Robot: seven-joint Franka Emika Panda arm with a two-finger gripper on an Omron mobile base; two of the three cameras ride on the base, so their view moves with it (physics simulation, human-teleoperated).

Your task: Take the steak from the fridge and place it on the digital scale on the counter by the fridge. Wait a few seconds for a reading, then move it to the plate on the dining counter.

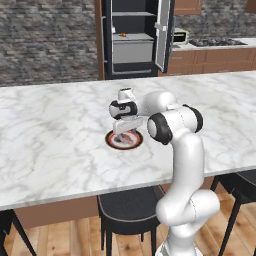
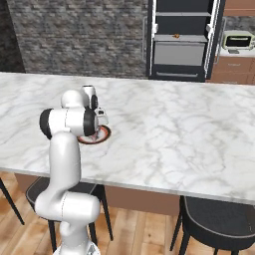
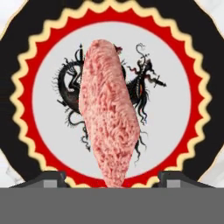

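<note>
**A:** On the long white marble dining counter (image 1: 60, 130) with grey veining, the small round plate (image 1: 124, 140) with a dark reddish-brown rim sits under the white arm's end effector (image 1: 126, 131). Where is the meat?

**B:** The flat reddish-pink slab of raw steak (image 3: 111, 127) lies on the plate's pale centre; the hand view shows it stretched across a black dragon drawing, inside a red ring with a cream zigzag border. The left base view gives just a pink patch on the plate, half covered by the end effector.

**A:** And the end effector's state?

**B:** Released. In the hand view the two dark fingertips (image 3: 48, 178) stand wide apart at either side of the steak's near end, neither touching it.

**A:** From the right base view?

**B:** The arm hides the plate's upper left part; its right side and front rim show beside the wrist. Far behind, the tall black fridge (image 2: 182, 40) stands with its door open, pale grey shelves visible.
</note>
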